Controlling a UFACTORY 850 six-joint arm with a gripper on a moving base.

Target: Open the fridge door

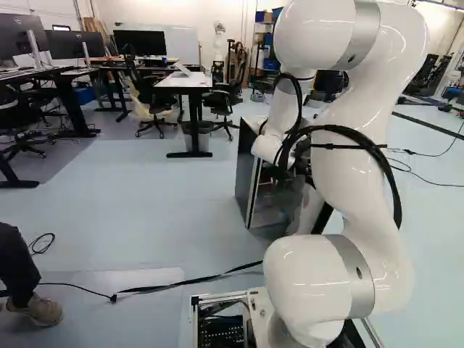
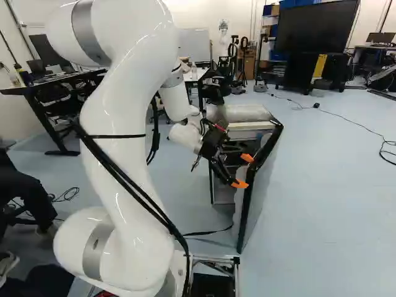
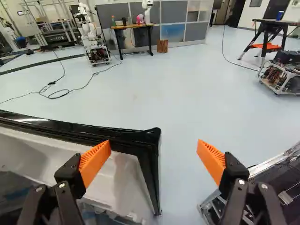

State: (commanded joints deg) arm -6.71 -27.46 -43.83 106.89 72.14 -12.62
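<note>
The small fridge [image 2: 244, 113] stands ahead of the arm, its door [image 2: 257, 192] swung out toward the base; in the left base view the fridge [image 1: 246, 170] is partly behind the arm. My gripper [image 2: 244, 171] is at the door's inner side, near its upper part. In the wrist view the gripper [image 3: 153, 161] stands open, with the black corner of the door [image 3: 149, 140] between and beyond its spread fingers. One orange finger [image 3: 96, 161] overlaps the white inner lining, the other [image 3: 211, 159] shows against the floor. Contact with the door cannot be told.
A base frame [image 3: 276, 176] shows beside the gripper in the wrist view. A black cable [image 1: 181, 283] crosses the floor ahead of the base. A person's leg and shoe [image 1: 36, 308] are at the left of the left base view. Another robot [image 3: 93, 40] stands far off.
</note>
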